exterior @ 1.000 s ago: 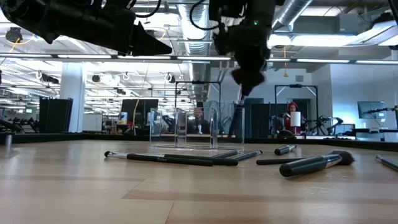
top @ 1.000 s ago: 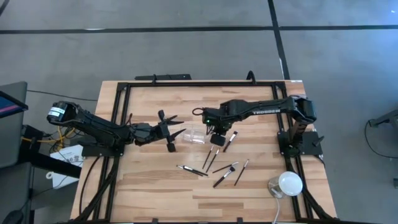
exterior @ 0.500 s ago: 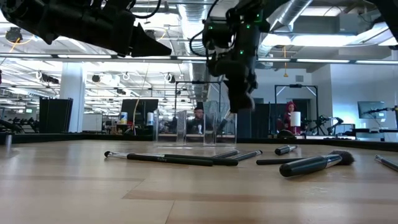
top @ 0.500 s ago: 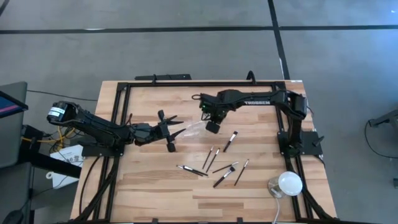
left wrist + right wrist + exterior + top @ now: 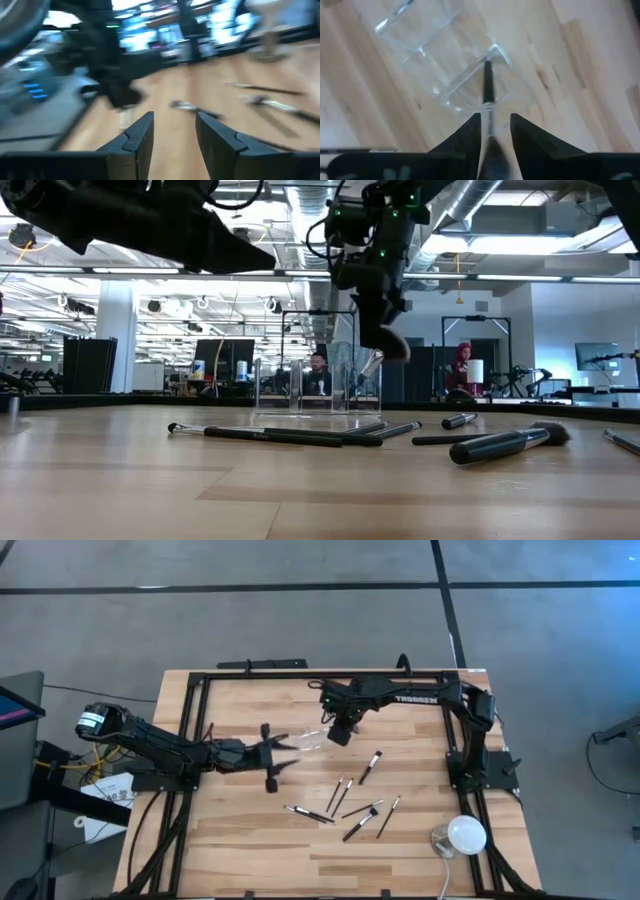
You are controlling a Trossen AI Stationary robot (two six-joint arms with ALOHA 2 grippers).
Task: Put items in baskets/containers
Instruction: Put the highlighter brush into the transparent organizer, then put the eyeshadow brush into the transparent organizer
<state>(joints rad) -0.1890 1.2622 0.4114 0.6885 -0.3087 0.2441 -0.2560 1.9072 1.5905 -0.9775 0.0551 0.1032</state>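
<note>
Right gripper over the clear container, a brush between its fingers

The right gripper [image 5: 495, 131] hangs above the clear container [image 5: 308, 740] near the table's [image 5: 250, 840] middle; a brush [image 5: 488, 92] sits between its parted fingers, handle end pointing down into the container, though whether they actually pinch it cannot be told. The left gripper [image 5: 285, 750] is moving just beside the container, jaws spread and empty. More brushes [image 5: 345, 802] lie loose on the wood nearer the white dome [image 5: 466, 835].

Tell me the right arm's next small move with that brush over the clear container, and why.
Probably finish opening the right gripper and lift straight up: the brush stands between its fingers with the far end already inside the clear container, so letting go should drop it in.
</note>
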